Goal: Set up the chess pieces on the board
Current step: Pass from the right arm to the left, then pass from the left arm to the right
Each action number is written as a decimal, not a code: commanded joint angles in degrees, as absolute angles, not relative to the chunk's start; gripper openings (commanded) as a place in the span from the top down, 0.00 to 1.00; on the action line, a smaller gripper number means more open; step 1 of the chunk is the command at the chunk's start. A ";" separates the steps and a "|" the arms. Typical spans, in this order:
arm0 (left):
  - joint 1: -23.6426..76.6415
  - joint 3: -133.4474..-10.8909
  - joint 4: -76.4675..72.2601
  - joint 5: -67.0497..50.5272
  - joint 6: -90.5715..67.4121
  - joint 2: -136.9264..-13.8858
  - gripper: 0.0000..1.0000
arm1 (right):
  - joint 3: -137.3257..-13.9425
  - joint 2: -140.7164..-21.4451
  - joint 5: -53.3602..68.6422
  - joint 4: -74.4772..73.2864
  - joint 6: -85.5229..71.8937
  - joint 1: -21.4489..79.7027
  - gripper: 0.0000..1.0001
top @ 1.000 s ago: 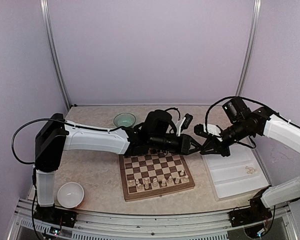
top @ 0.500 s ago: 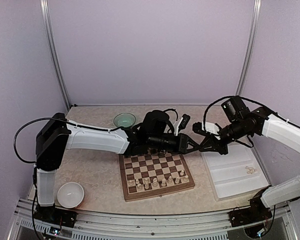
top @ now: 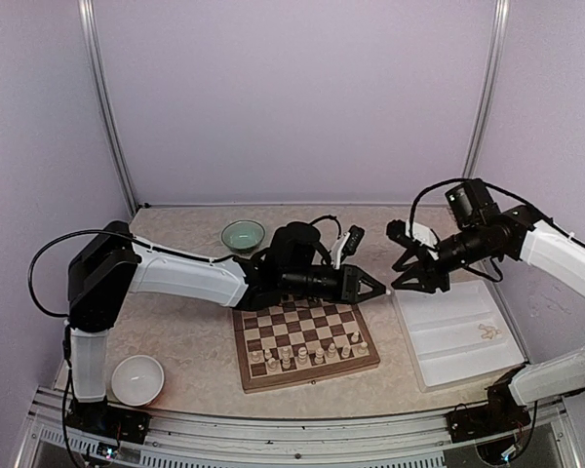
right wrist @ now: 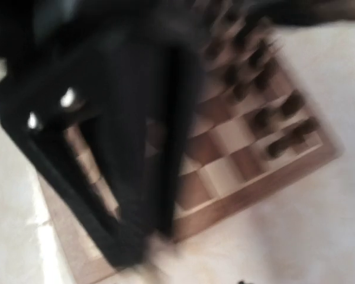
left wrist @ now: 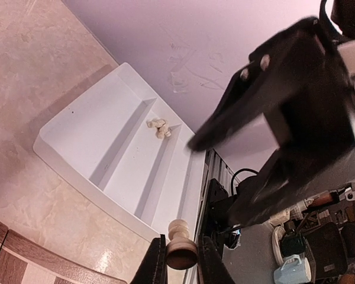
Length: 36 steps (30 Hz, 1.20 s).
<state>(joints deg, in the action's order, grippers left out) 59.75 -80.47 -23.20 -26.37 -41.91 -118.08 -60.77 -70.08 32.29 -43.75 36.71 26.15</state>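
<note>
While the overhead view shows only that the left end effector (top: 373, 289) hangs above the far right corner of the board (top: 302, 318), the left wrist camera shows it closed on a cream chess piece (left wrist: 180, 251). The piece is pinched by its lower part between the two fingers (left wrist: 156, 267).

The same wrist view looks across the desk (left wrist: 53, 219) to the white tray (left wrist: 100, 148), where a few cream pieces (left wrist: 160, 127) lie together in one channel.

From above, the right end effector (top: 402, 285) hovers to the right of the left one, over the tray's far left corner. The right wrist picture is too blurred to tell its state. The left wrist view does show it, with the jaws apart and nothing between them.

Only the overhead view shows the rows of cream chessmen (top: 312, 353) standing on the near squares of the board. It also shows a green bowl (top: 242, 234) on the far side and a white bowl (top: 136, 378) at the near left.
</note>
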 commanded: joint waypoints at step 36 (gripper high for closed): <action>60.79 -85.79 -51.15 -16.14 -43.47 -120.38 0.90 | -54.84 -73.82 82.52 4.67 -23.23 9.26 0.58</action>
